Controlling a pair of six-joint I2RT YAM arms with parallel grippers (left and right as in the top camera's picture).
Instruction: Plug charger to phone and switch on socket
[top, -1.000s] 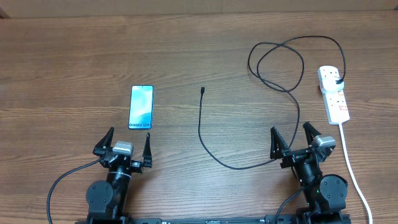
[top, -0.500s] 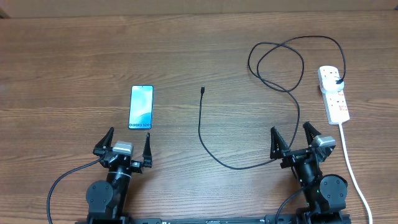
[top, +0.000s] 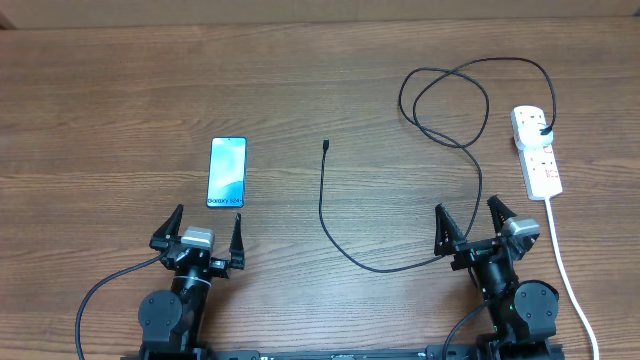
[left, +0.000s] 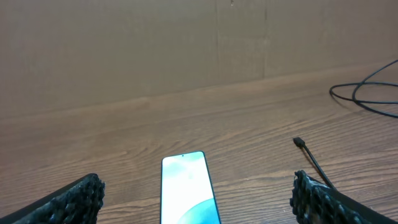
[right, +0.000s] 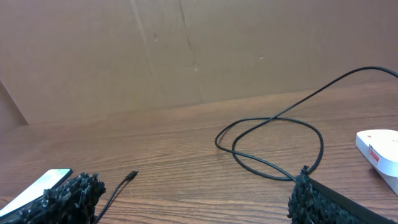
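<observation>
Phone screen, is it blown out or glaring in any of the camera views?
Overhead: the phone glows bright blue-white, but its line of text stays visible and there are no glare streaks. Left wrist: the screen is pale at the top and bluer lower down, with sharp edges. Right wrist: only a corner shows, washed nearly white, detail lost.

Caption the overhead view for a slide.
Left gripper and right gripper, both open, face a phone, charger cable and power strip.

1. Left wrist view: the phone (left: 188, 190) is cut off by the bottom edge, so its lower screen is out of frame.
2. Right wrist view: the socket (right: 382, 146) is cut off by the right edge, with only one end visible.
3. Overhead view: the socket switch positions are too small to read.
4. Overhead view: the connector type at the charger (top: 320, 200) tip is indeterminate.
</observation>
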